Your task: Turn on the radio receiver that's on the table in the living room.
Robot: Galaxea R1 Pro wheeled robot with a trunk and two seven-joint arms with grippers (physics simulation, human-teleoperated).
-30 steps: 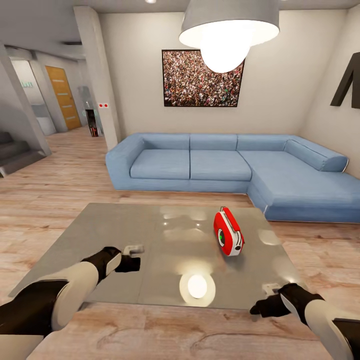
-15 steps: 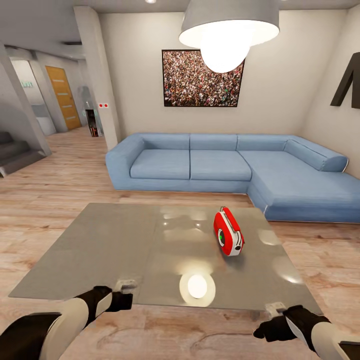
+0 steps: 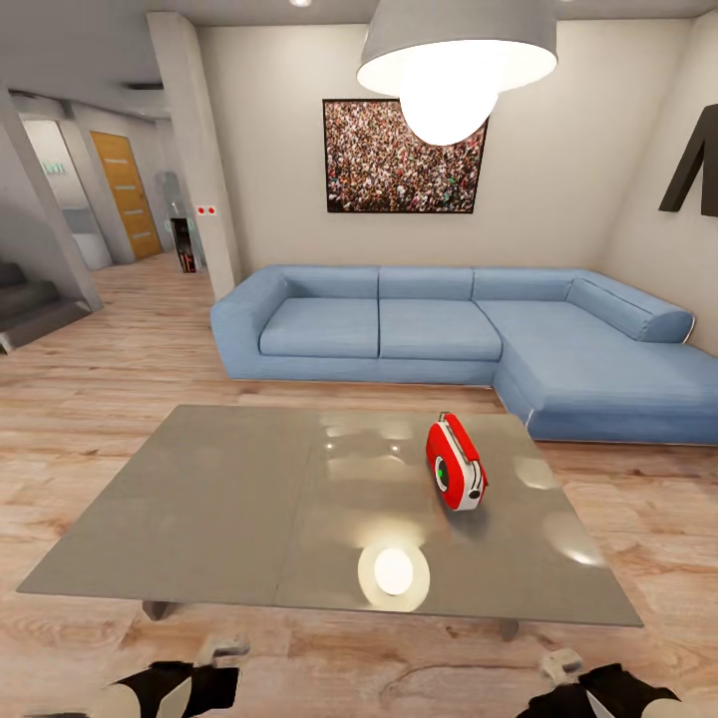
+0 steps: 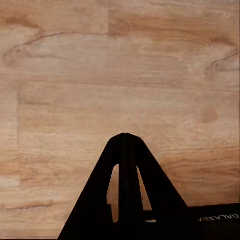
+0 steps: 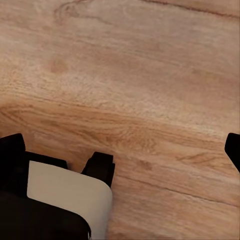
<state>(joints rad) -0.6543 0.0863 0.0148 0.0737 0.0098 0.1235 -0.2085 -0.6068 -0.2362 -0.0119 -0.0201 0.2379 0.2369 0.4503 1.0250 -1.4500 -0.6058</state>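
- While both arms hang low at the head view's bottom edge, the radio (image 3: pixel 457 464) is seen standing on the table (image 3: pixel 229 499), at about two o'clock from the tabletop's middle, with the sofa (image 3: pixel 449 329) beyond at twelve o'clock.
- A green centre is shown on its dial, which is judged a sign that the switching-on may already be done; this cannot be confirmed.
- The left gripper (image 4: pixel 125 137) is seen pressed closed, tips meeting, over bare floor (image 4: pixel 120 65).
- The right gripper (image 3: pixel 561 661) is glimpsed at five o'clock; the wrist view suggests spread fingers, yet the jaw state cannot be told.
- If a further press is needed, the right arm would have to be raised and reached toward eleven o'clock to the dial.
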